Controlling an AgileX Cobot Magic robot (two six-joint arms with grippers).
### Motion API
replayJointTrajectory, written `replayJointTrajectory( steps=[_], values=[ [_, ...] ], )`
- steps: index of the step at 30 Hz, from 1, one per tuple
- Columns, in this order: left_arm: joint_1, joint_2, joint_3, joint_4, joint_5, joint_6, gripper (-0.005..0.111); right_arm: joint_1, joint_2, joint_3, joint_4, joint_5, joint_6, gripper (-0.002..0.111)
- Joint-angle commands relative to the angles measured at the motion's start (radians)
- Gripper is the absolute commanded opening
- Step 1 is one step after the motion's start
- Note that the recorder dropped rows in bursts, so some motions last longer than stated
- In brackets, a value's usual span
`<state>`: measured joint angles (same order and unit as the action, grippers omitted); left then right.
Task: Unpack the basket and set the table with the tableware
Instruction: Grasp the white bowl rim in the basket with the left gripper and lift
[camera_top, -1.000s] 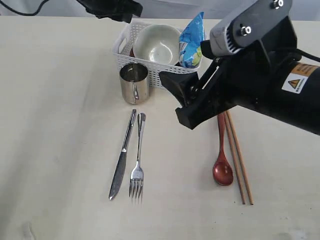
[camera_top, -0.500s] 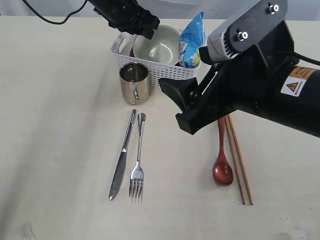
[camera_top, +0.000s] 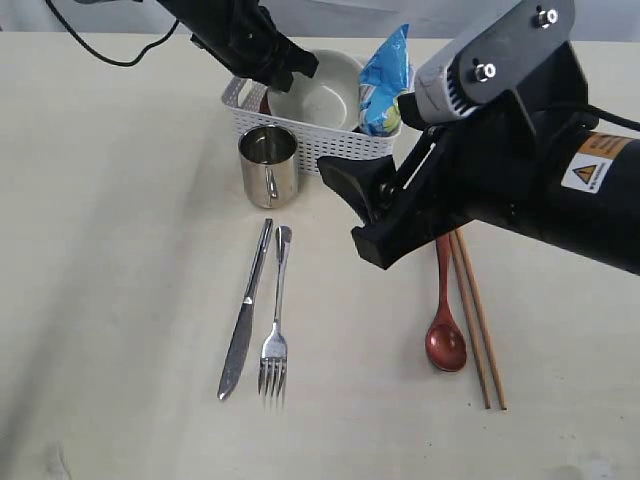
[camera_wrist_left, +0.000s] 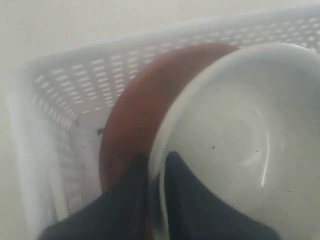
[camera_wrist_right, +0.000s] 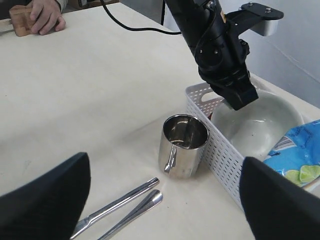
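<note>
The white basket (camera_top: 330, 140) holds the cream bowl (camera_top: 325, 95) (camera_wrist_left: 250, 125), tilted against a red-brown plate (camera_wrist_left: 145, 105). My left gripper (camera_top: 290, 75) (camera_wrist_left: 156, 165) is down in the basket, shut on the bowl's rim, with one finger inside the bowl and one on the plate side. On the table (camera_top: 120, 250) lie the steel mug (camera_top: 269, 165), knife (camera_top: 245, 310), fork (camera_top: 277, 320), red-brown spoon (camera_top: 445, 330) and chopsticks (camera_top: 480, 320). My right gripper (camera_top: 345, 200) (camera_wrist_right: 165, 200) hangs open over the table between the fork and the spoon, holding nothing.
A blue snack bag (camera_top: 383, 80) stands in the basket's right end, beside the bowl. The mug stands right against the basket's front wall. In the right wrist view a person's hand (camera_wrist_right: 45, 15) rests on a wooden block at the table's far edge.
My left arm came down from behind the basket and its gripper closed over the bowl's rim. The right arm has barely moved.
</note>
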<state>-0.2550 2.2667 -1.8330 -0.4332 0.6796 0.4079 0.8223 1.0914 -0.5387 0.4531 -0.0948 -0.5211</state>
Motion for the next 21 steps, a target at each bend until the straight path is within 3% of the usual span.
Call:
replayJointTrajectory(
  steps=[1,21],
  values=[
    [0.001,-0.009,-0.007,-0.001,-0.008,-0.011,0.0,-0.003,-0.01,-0.001,-0.009,0.007,0.003,0.076],
    [0.001,-0.193,-0.012,0.011,0.087,-0.017,0.0,-0.003,-0.01,-0.001,-0.009,0.007,0.0,0.076]
  ],
)
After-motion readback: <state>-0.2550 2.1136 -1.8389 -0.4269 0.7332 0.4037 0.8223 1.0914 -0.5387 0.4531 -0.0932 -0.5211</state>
